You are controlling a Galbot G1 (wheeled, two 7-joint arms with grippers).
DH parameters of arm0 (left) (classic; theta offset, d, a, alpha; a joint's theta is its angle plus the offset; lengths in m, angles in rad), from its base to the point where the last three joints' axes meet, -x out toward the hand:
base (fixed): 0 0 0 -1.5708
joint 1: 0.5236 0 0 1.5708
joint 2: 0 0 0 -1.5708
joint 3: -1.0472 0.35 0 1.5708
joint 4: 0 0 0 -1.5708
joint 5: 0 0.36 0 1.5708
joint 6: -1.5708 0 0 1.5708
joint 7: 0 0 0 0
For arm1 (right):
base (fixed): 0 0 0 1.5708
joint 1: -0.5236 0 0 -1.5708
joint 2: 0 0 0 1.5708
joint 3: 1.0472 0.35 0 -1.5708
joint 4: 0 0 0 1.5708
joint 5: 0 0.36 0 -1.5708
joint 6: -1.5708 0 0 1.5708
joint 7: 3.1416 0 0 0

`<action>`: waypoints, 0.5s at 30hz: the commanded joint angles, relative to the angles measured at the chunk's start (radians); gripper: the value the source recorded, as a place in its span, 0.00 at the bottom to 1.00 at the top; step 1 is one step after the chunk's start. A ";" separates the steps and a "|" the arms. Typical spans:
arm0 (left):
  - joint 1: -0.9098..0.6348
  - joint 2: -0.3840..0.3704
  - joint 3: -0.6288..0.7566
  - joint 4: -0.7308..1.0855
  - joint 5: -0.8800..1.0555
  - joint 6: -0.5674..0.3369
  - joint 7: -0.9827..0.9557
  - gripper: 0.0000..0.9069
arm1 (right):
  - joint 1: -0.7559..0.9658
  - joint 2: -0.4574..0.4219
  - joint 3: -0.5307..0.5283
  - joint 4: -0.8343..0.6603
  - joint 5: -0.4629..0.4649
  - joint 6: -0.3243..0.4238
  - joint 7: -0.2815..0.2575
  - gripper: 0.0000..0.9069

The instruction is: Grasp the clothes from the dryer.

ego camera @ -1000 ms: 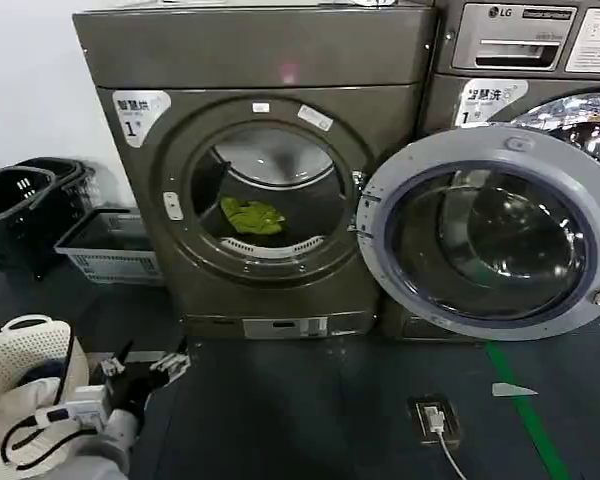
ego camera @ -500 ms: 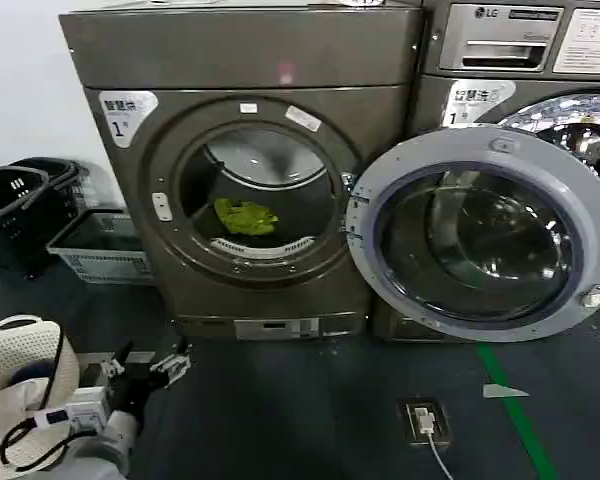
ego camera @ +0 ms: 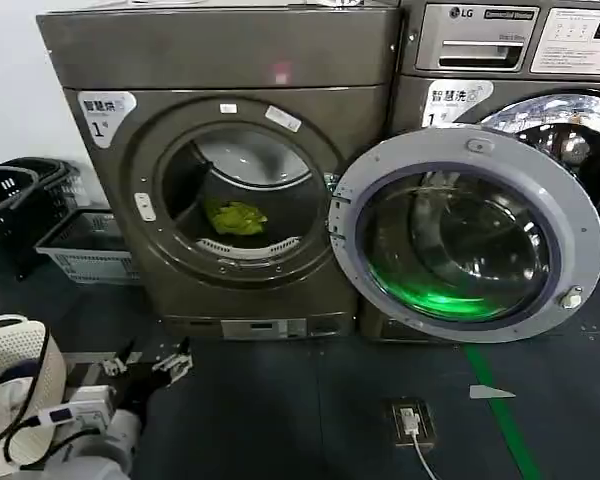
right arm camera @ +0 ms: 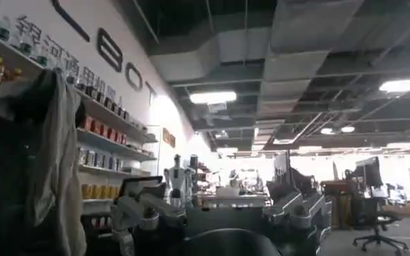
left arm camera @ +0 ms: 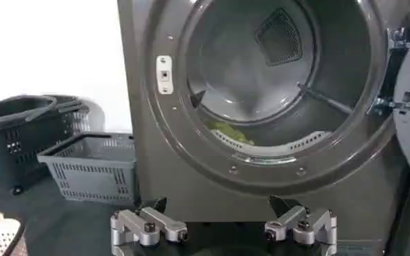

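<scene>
The dryer (ego camera: 230,60) is the bronze-grey machine with a "1" sticker, its round door (ego camera: 470,235) swung wide open to the right. The clothes (ego camera: 235,217) are a small yellow-green bundle on the drum floor, near the front lip. My left gripper (ego camera: 150,365) hovers low over the dark floor, in front of the dryer and left of its mouth, open and empty. From the left wrist, the clothes (left arm camera: 229,132) peek over the drum rim, well beyond my left gripper (left arm camera: 218,217). My right gripper (right arm camera: 218,216) is open, pointing at a room away from the dryer.
Two black baskets (ego camera: 10,200) and a grey basket (ego camera: 80,245) stand left of the dryer. A silver LG machine (ego camera: 500,40) stands behind the open door. A floor socket with a cable (ego camera: 410,420) and green tape (ego camera: 495,410) lie on the right.
The dryer and its door have slid left and stayed about the same size in the head view. A green glow now shows in the door glass. My left gripper stays low and open.
</scene>
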 commanded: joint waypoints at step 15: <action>-0.030 -0.010 0.027 -0.004 0.011 0.049 0.027 1.00 | 0.001 0.006 0.015 -0.009 0.025 0.045 0.049 1.00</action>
